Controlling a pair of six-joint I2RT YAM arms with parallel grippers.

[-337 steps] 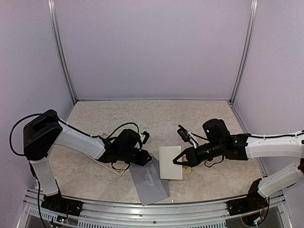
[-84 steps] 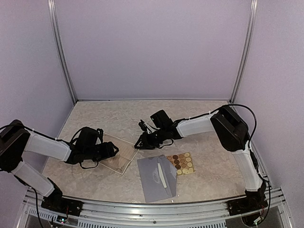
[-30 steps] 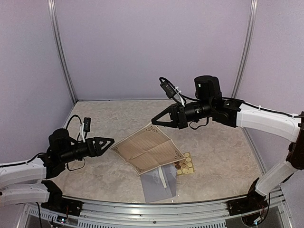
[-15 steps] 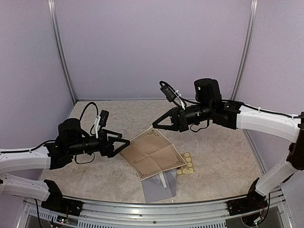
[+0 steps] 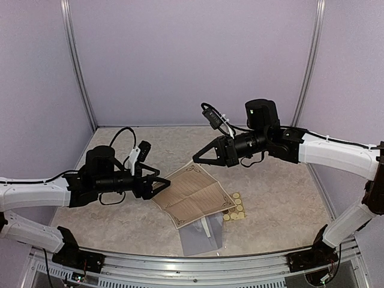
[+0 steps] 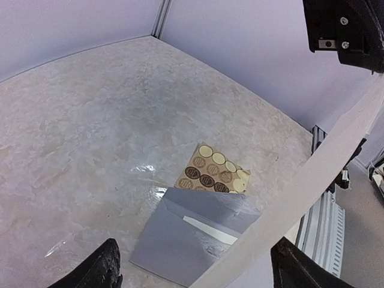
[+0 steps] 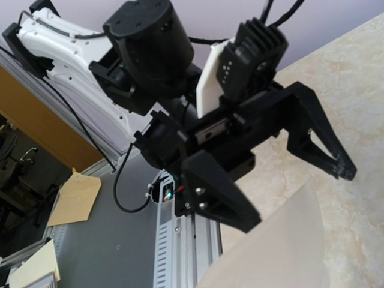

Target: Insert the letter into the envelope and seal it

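You can read no writing on the letter (image 5: 195,192), pinched at its far corner by the closed right end effector (image 5: 195,160), left end effector (image 5: 163,185) open astride its near edge, half hiding the envelope (image 5: 198,241) lying flat on the tabletop (image 5: 276,198).

The left pincer (image 5: 157,185) has moved in, open jaws now straddling a corner of the letter (image 5: 195,195).
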